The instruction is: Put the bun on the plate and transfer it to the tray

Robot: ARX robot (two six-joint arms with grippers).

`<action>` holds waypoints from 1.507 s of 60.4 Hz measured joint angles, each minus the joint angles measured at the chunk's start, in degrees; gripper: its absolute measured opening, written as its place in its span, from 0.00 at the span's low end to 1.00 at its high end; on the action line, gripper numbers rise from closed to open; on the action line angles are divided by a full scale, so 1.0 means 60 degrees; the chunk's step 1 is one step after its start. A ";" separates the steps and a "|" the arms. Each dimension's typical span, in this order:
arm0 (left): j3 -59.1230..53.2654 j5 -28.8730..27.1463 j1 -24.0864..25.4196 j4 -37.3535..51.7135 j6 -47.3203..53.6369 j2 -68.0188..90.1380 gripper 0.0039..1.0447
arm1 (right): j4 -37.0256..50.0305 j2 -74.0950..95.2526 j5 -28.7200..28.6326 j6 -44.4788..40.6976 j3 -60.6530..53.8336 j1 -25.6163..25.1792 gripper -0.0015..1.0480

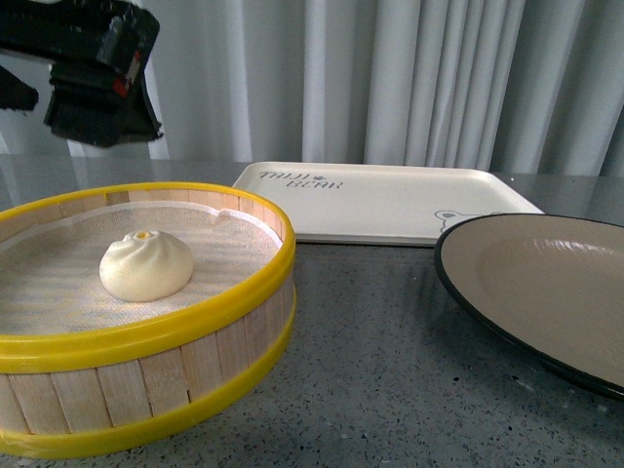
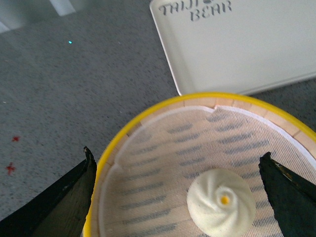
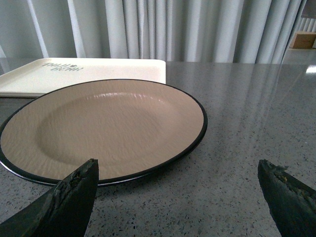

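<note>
The cream-white bun (image 1: 146, 267) with a yellow dot sits in the yellow-rimmed steamer basket (image 1: 195, 327). In the left wrist view the bun (image 2: 221, 201) lies between my open left gripper's (image 2: 178, 165) fingers, which hang above the basket. The left arm (image 1: 93, 68) shows high at the upper left in the front view. The taupe plate (image 1: 546, 292) with a black rim is empty at the right. The cream tray (image 1: 380, 203) lies behind, empty. My right gripper (image 3: 177, 177) is open, low over the table beside the plate's (image 3: 103, 128) near rim.
The basket (image 2: 148, 128) holds a white liner cloth. The grey speckled table (image 1: 380, 390) carries everything. The tray (image 2: 237, 44) lies just beyond the basket; it also shows behind the plate in the right wrist view (image 3: 64, 74). Grey curtains (image 1: 409, 78) hang behind.
</note>
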 joint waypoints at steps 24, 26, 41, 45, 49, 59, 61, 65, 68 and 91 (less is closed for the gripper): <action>-0.0554 -0.0368 -0.0619 0.0091 0.0262 0.0251 0.94 | 0.0000 0.0000 0.0000 0.0000 0.0000 0.0000 0.92; -0.0557 -0.0433 -0.0678 0.0127 0.0288 0.0324 0.94 | 0.0000 0.0000 0.0000 0.0000 0.0000 0.0000 0.92; -0.0641 -0.0973 -0.0841 0.0127 0.0780 0.0681 0.94 | 0.0000 0.0000 0.0000 0.0000 0.0000 0.0000 0.92; -0.0667 -0.1140 -0.0849 0.0146 0.0882 0.0758 0.94 | 0.0000 0.0000 0.0000 0.0000 0.0000 0.0000 0.92; -0.0699 -0.1249 -0.0860 0.0197 0.0994 0.0823 0.94 | 0.0000 0.0000 0.0000 0.0000 0.0000 0.0000 0.92; -0.0699 -0.1286 -0.0973 0.0197 0.1089 0.0954 0.94 | 0.0000 0.0000 0.0000 0.0000 0.0000 0.0000 0.92; -0.0699 -0.1304 -0.0987 0.0197 0.1093 0.0958 0.89 | 0.0000 0.0000 0.0000 0.0000 0.0000 0.0000 0.92; -0.0699 -0.1319 -0.1013 0.0193 0.1093 0.0994 0.78 | 0.0000 0.0000 0.0000 0.0000 0.0000 0.0000 0.92; -0.0699 -0.1322 -0.1024 0.0193 0.1093 0.1020 0.70 | 0.0000 0.0000 0.0000 0.0000 0.0000 0.0000 0.92; -0.0678 -0.1242 -0.1067 0.0135 0.1096 0.1042 0.14 | 0.0000 0.0000 0.0000 0.0000 0.0000 0.0000 0.92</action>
